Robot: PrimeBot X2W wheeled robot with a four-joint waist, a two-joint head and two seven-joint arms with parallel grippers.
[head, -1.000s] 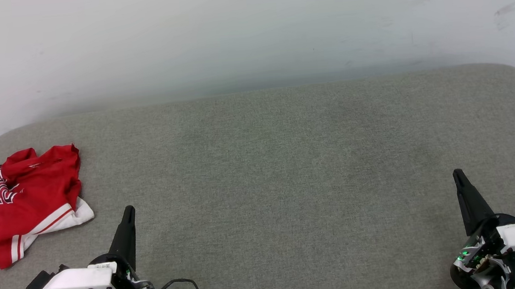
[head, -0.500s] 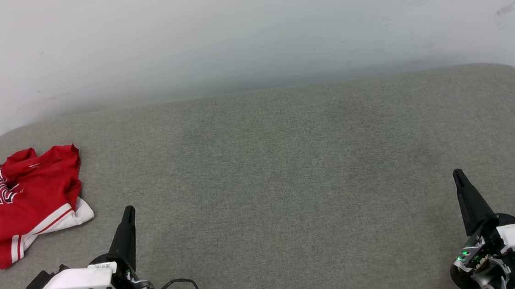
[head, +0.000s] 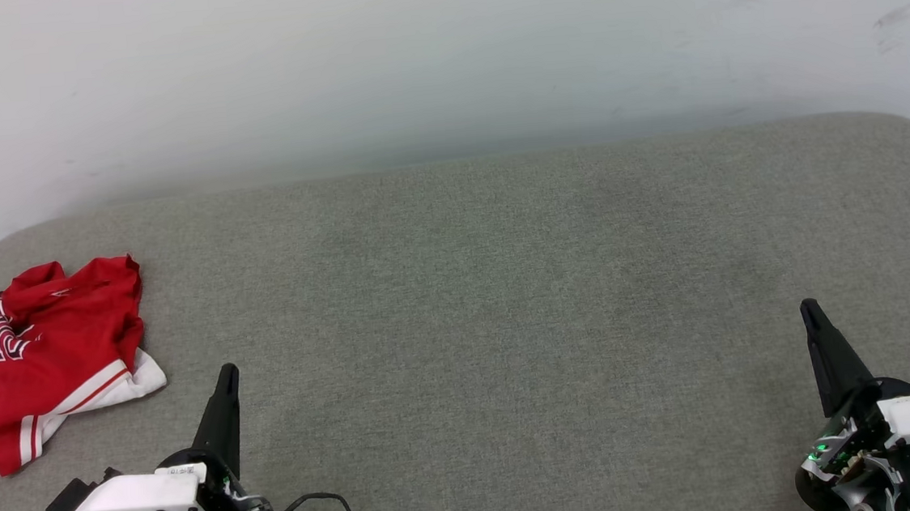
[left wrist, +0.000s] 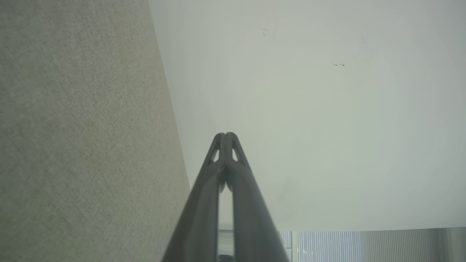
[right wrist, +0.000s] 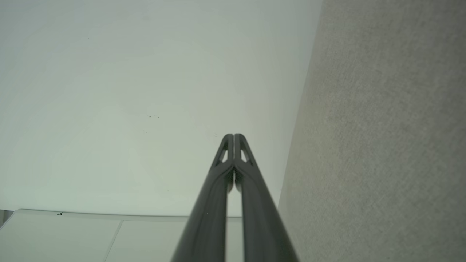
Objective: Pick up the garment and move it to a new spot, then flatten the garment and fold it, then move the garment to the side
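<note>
The garment (head: 37,365), a red jersey with white striped trim and white dark-outlined lettering, lies crumpled at the far left of the grey fabric surface (head: 490,285) in the head view. My left gripper (head: 226,374) hovers at the lower left, just right of the garment and apart from it, its dark fingers pressed together. In the left wrist view my left gripper (left wrist: 225,135) is shut on nothing. My right gripper (head: 808,307) sits at the lower right, far from the garment. In the right wrist view my right gripper (right wrist: 233,136) is shut and empty.
A pale wall (head: 439,54) rises behind the padded surface, whose corners are rounded. A black cable (head: 332,505) loops beside my left wrist. Broad bare fabric stretches between the two grippers.
</note>
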